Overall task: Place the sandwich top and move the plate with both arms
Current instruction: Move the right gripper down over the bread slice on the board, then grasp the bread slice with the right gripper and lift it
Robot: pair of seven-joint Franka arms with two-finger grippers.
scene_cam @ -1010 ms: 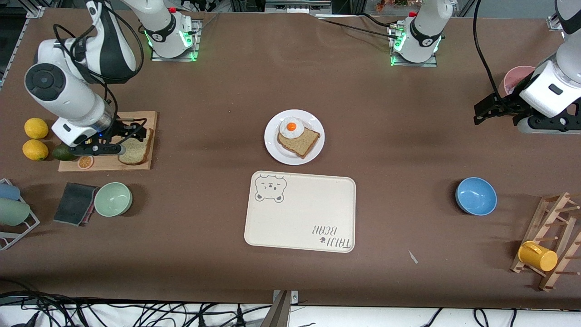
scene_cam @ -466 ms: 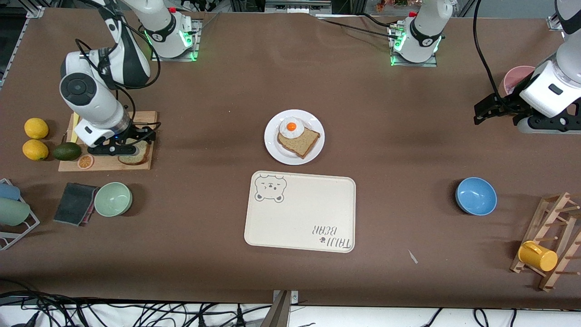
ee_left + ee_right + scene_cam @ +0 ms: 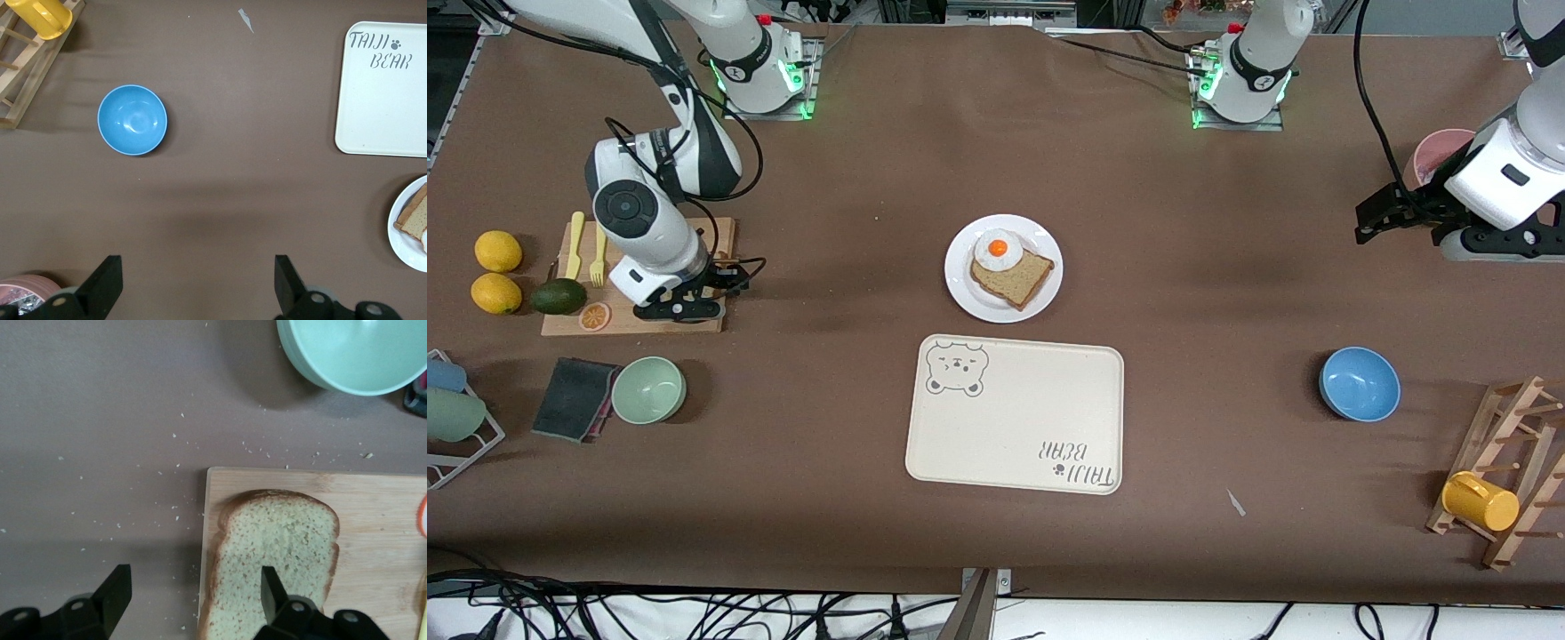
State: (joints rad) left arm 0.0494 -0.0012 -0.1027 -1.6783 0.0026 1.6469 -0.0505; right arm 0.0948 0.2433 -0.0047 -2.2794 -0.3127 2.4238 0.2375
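Note:
The sandwich top [image 3: 273, 560], a light tan slice with a brown crust, lies flat on the wooden cutting board [image 3: 373, 520]. In the front view my right gripper [image 3: 685, 307] covers it. My right gripper [image 3: 193, 600] is open and low over the slice. One finger is over the bread, the other over the bare table beside the board's edge. The white plate [image 3: 960, 298] sits mid-table and holds a darker bread slice [image 3: 1018, 277] with a fried egg [image 3: 997, 249]. My left gripper [image 3: 1371, 222] waits, open and empty, over the left arm's end of the table. The left wrist view shows it [image 3: 195, 287] above bare table.
A cream bear-print tray [image 3: 1014, 418] lies nearer the camera than the plate. A green bowl [image 3: 648, 389] and a dark folded cloth sit near the board. There are lemons [image 3: 496, 271], an avocado [image 3: 559, 295], a blue bowl [image 3: 1359, 383], a pink cup [image 3: 1436, 151] and a wooden rack with a yellow mug [image 3: 1480, 500].
My right arm has swung along the cutting board toward the middle of the table. Its gripper now covers the bread slice in the front view. The left arm has not moved.

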